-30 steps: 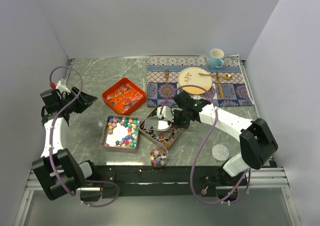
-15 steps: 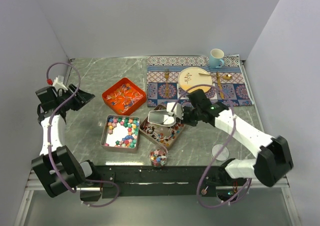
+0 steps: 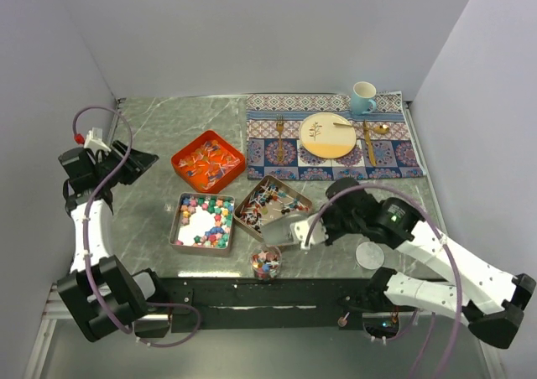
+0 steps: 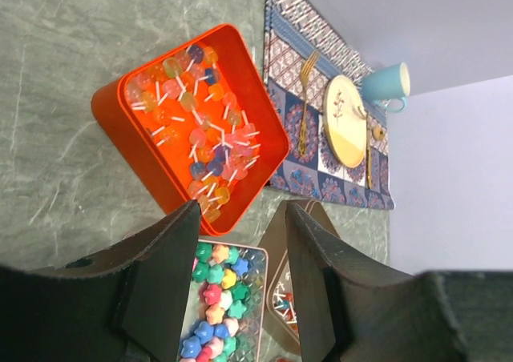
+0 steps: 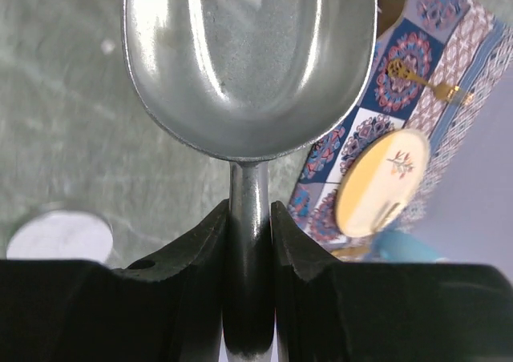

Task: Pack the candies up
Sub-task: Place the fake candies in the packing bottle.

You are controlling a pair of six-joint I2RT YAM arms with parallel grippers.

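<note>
Your right gripper (image 3: 324,225) pulled the scoop (image 3: 295,226) back off the brown tray (image 3: 252,194), clamped on its handle. Your left gripper (image 3: 142,163) gaped empty, well left of it. Candies (image 3: 270,207) in the tray looked light and loose, so scoop them.

The top camera looked down from behind my bases over the whole surface (image 3: 168,127). My left wrist camera faced the orange tray (image 4: 120,134) from well off; the right sat close over the scoop (image 5: 248,58) in my right claw (image 5: 250,218). Both caught the plate (image 4: 346,122).
</note>
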